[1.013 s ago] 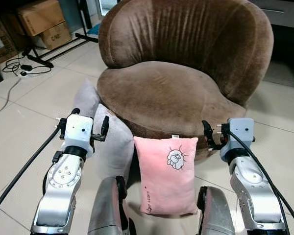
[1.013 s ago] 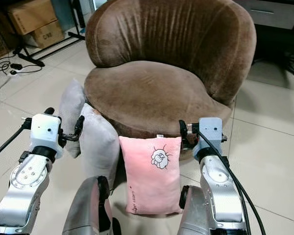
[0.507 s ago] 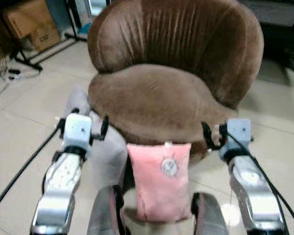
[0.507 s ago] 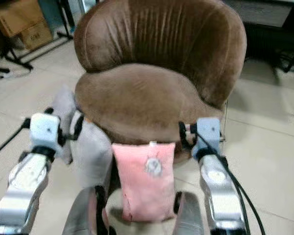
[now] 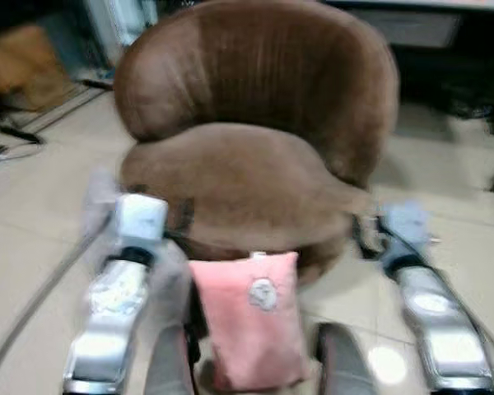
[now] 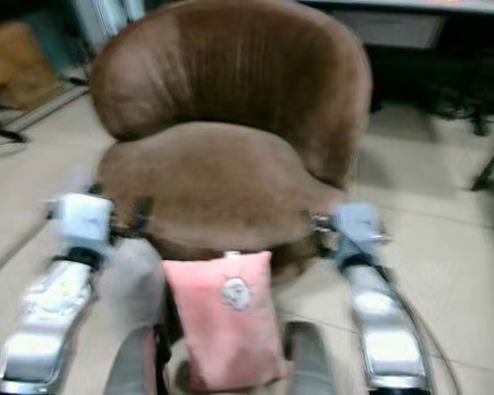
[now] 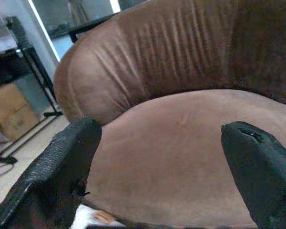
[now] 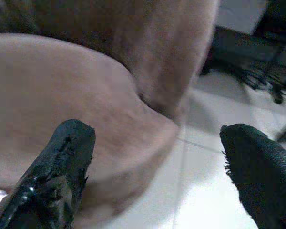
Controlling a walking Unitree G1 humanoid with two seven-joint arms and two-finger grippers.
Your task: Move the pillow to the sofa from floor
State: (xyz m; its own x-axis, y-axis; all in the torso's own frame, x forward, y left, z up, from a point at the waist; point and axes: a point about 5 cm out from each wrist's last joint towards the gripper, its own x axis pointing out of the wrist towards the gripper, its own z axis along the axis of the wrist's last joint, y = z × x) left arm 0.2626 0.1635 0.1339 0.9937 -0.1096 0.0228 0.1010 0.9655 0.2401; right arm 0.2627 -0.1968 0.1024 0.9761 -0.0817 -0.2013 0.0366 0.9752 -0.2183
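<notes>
A pink pillow with a small cartoon print stands upright on the tiled floor, leaning against the front of the brown round sofa chair. My left gripper is raised to the pillow's left, and in its wrist view the left gripper is open with nothing in it, facing the sofa seat. To the pillow's right, my right gripper hovers by the seat's front corner. Seen from its own wrist, the right gripper is also open with nothing held. The head views are blurred.
Grey pillows lean against the sofa's left side, behind my left arm. Cardboard boxes and cables lie at the far left. Dark furniture stands at the back right. My legs flank the pink pillow.
The whole picture has shifted left and blurred, so the camera has moved. Both arms have moved but stay raised on either side of the pillow, which still stands on the floor.
</notes>
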